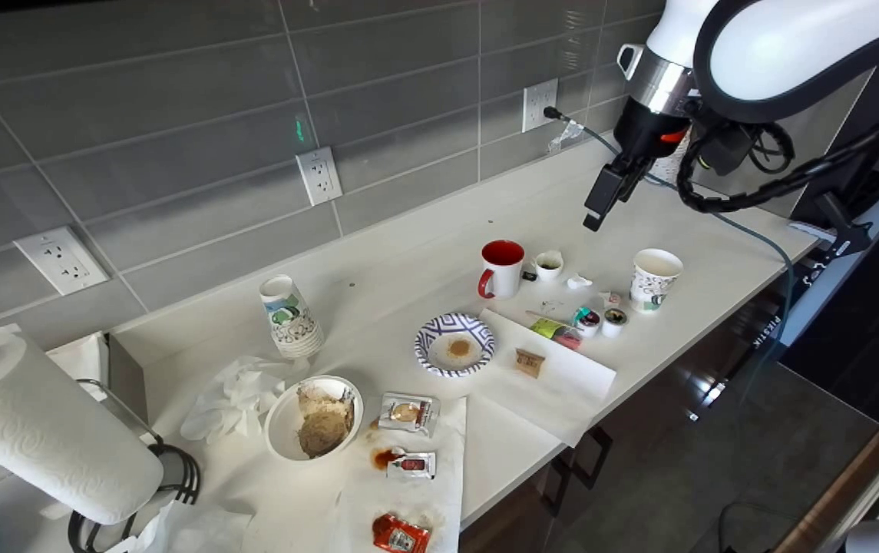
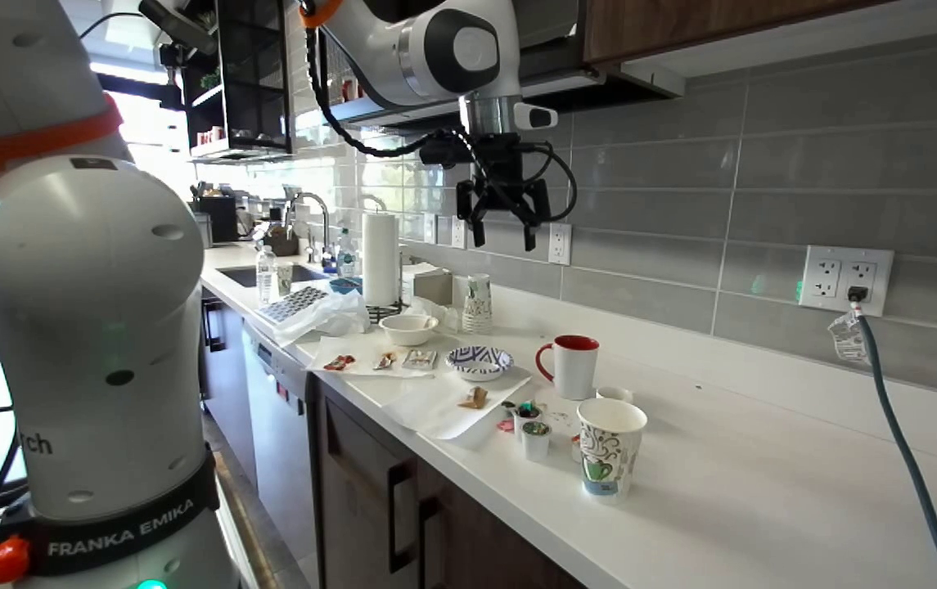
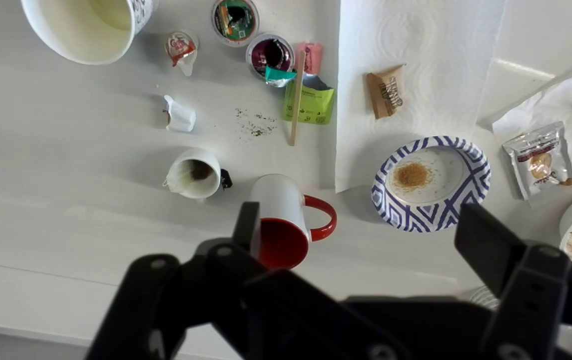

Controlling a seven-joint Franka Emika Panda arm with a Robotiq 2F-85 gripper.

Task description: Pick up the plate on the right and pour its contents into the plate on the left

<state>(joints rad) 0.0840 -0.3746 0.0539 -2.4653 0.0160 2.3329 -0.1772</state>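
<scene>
A blue-and-white patterned plate holds a small heap of brown powder. It also shows in an exterior view and in the wrist view. A white bowl with tan and brown powder stands to its left, also in an exterior view. In the wrist view the white bowl is cut off at the right edge. My gripper is open and empty, high above the counter. In the wrist view its fingers are wide apart, with the plate and a mug beyond them. It touches nothing.
A red-and-white mug stands right of the plate. A paper cup is farther right. Stacked cups and a paper towel roll stand left. Opened packets and a brown sugar packet lie on paper towels.
</scene>
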